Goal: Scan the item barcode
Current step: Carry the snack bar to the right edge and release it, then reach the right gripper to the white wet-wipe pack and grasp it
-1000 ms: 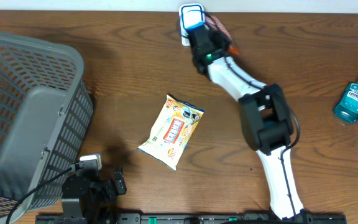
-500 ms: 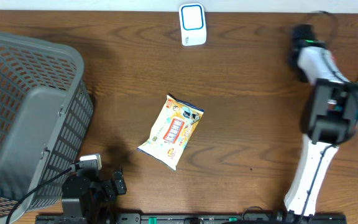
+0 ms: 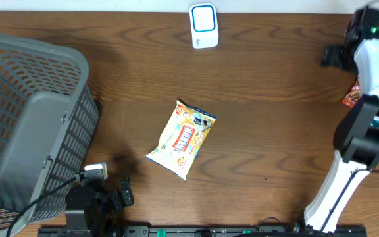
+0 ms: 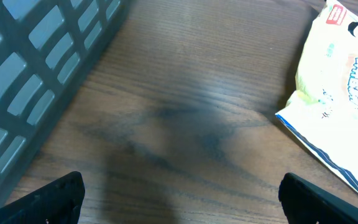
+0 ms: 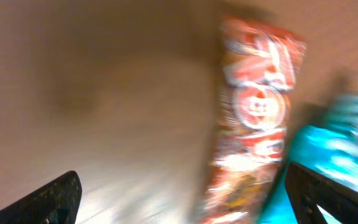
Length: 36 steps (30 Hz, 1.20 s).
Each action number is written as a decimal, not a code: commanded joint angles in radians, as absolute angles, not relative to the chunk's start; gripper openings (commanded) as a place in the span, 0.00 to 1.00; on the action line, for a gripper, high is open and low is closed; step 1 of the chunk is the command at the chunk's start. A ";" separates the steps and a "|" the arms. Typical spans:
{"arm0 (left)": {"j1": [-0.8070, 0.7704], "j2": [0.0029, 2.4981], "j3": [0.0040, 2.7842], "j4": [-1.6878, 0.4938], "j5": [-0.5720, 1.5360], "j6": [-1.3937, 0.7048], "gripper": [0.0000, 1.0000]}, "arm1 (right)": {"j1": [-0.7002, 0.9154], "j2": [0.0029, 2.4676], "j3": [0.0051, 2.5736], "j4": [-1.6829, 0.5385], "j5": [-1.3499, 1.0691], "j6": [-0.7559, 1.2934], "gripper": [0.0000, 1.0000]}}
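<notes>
The barcode scanner [image 3: 202,25], white with a blue-ringed face, sits at 12 o'clock against the table's [image 3: 275,131] far edge. A grey plastic basket [image 3: 25,118] fills the 9 o'clock side. Near the centre lies a yellow snack bag [image 3: 181,138], flat and tilted, its top corner pointing towards 1 o'clock.

The right arm [image 3: 364,131] reaches from its base at 5 o'clock up along the right edge to the 2 o'clock corner. A red snack packet [image 3: 352,97] lies on the wood at about 2 o'clock, just beside the arm, well apart from the scanner. The right wrist view is blurred. It shows the same packet lying lengthwise on the table, with a teal object [image 5: 331,155] just beside it at its 4 o'clock. The right gripper [image 5: 188,202] has its fingers spread wide, one tip in each lower corner of the view. Nothing is clamped between them, and the packet lies free below.

The left arm [image 3: 94,201] is folded at 7 o'clock, close to the basket's near corner. The left gripper [image 4: 182,196] also has its fingers wide apart and holds nothing. Its view shows bare wood ahead, the basket wall at 10 o'clock and a corner of the yellow bag at 2 o'clock.
</notes>
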<state>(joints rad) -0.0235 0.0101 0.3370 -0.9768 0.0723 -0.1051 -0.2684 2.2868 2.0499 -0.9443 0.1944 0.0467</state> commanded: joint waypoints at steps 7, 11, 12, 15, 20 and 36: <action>-0.024 0.003 0.344 -0.991 0.067 -0.107 1.00 | 0.088 2.017 2.100 -1.196 -0.434 0.417 0.99; -0.024 0.003 0.344 -0.991 0.067 -0.107 1.00 | 0.314 2.041 2.051 -1.184 -0.410 0.535 0.99; -0.024 0.003 0.343 -0.990 0.068 -0.107 1.00 | 0.369 2.052 2.041 -1.170 -0.408 0.534 0.99; -0.024 0.003 0.344 -0.990 0.067 -0.107 1.00 | 0.513 2.093 2.003 -1.135 -0.341 0.535 0.99; -0.024 0.003 0.344 -0.991 0.068 -0.107 1.00 | 0.721 2.228 1.995 -1.190 -0.088 0.770 0.99; -0.024 0.003 0.343 -0.990 0.068 -0.107 1.00 | 0.917 2.409 1.995 -1.295 0.218 0.904 0.99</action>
<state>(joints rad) -0.0235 0.0101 0.3370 -0.9768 0.0727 -0.1047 0.9203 2.3356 1.9949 -1.2858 0.1490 0.8742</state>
